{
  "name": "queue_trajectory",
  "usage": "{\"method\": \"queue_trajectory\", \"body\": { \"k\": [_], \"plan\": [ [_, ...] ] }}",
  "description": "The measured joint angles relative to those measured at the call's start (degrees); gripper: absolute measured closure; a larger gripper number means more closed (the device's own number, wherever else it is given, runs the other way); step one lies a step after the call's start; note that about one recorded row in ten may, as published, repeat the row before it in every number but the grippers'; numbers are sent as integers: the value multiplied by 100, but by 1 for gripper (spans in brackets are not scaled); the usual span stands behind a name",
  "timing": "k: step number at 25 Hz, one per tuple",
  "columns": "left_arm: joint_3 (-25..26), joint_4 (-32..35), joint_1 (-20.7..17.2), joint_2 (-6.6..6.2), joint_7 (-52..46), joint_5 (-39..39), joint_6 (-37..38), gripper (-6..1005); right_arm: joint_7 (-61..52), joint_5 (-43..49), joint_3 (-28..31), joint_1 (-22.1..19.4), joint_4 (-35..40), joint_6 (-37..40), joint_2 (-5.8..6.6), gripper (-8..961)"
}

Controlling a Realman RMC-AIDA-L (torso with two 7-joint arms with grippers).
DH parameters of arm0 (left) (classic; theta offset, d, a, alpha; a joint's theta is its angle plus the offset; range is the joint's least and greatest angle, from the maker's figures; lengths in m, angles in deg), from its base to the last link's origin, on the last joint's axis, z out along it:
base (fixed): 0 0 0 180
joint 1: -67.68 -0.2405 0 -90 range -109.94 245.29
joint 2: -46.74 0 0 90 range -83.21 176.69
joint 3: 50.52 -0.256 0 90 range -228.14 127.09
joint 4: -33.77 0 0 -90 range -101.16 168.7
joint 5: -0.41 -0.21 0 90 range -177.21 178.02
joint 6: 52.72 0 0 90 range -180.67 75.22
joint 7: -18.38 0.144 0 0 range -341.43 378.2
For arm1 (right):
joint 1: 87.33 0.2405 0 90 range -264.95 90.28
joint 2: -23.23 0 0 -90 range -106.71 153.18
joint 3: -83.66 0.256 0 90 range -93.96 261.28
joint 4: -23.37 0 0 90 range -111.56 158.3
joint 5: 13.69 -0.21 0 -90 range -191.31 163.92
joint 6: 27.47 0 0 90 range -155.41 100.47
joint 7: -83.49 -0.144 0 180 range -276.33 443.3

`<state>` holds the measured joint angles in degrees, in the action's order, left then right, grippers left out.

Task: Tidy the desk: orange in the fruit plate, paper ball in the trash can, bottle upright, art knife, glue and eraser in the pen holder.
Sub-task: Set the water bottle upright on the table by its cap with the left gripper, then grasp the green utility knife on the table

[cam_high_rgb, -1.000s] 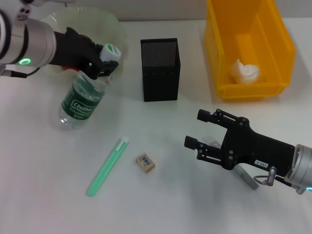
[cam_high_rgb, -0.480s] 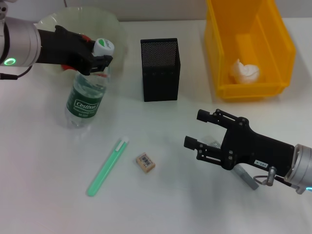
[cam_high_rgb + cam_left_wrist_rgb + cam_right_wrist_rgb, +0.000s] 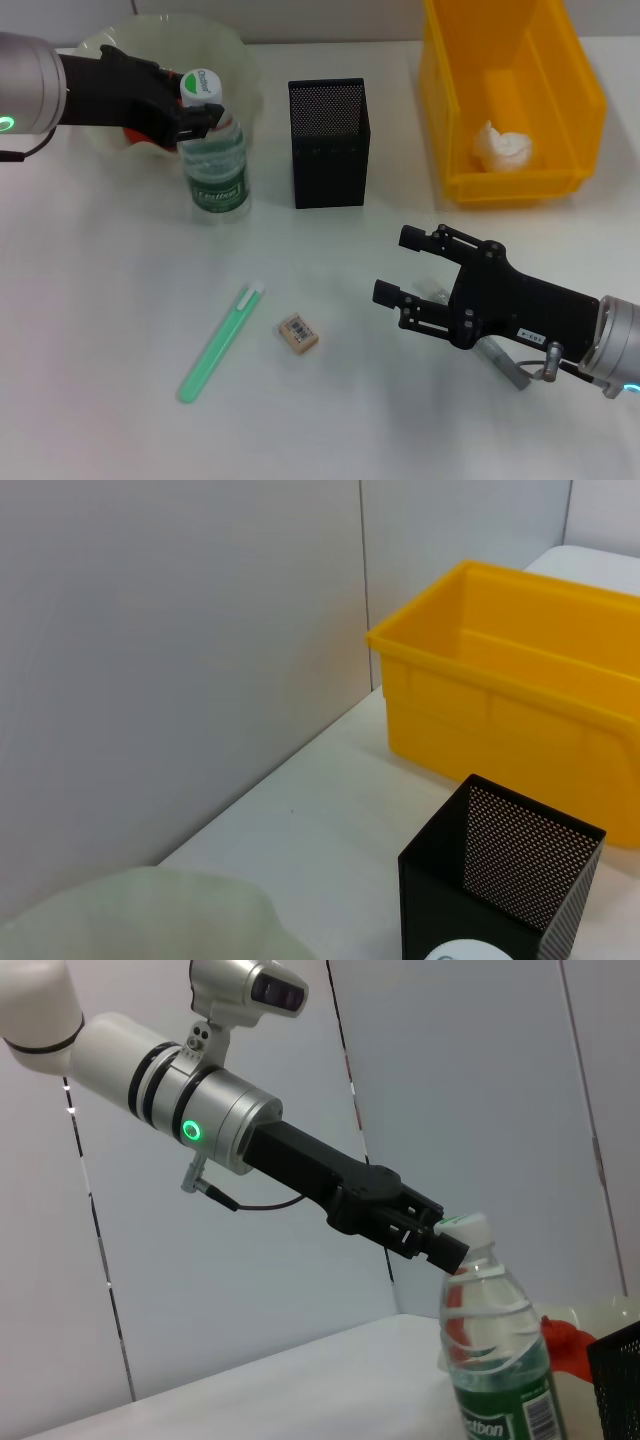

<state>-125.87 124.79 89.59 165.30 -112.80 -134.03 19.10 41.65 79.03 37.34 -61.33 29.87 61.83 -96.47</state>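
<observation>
The left pincer (image 3: 195,120) is clamped on the neck of the bottle (image 3: 213,165), just under its white cap, and the bottle stands upright on the table (image 3: 100,330), to the left of the pen holder (image 3: 329,142) and just in front of the fruit plate (image 3: 235,55). The right wrist view confirms the grip: black fingers pinch the bottle right below the cap. A patch of red-orange, the orange (image 3: 133,137), peeks out from behind the left arm at the plate, so whether it sits fully inside cannot be told. Well in front of the pen holder lie the glue (image 3: 220,342) and the eraser (image 3: 298,332), just beside each other but apart. To the right of the pen holder stands the trash can (image 3: 580,95), with the paper ball (image 3: 502,143) lying inside it. The right pincer (image 3: 405,268) hovers in front and to the right of the pen holder, fingers spread wide and holding nothing, with a grey stick (image 3: 505,362) lying on the table partly hidden beneath it.
</observation>
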Motion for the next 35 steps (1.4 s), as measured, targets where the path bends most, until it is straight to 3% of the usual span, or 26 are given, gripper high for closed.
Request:
{"method": "queue_trajectory", "body": {
  "k": [35],
  "plan": [
    [43,-35,-65,0,74,261,-232,500,6,0,-11,1,-8,0,0,189]
  ]
}}
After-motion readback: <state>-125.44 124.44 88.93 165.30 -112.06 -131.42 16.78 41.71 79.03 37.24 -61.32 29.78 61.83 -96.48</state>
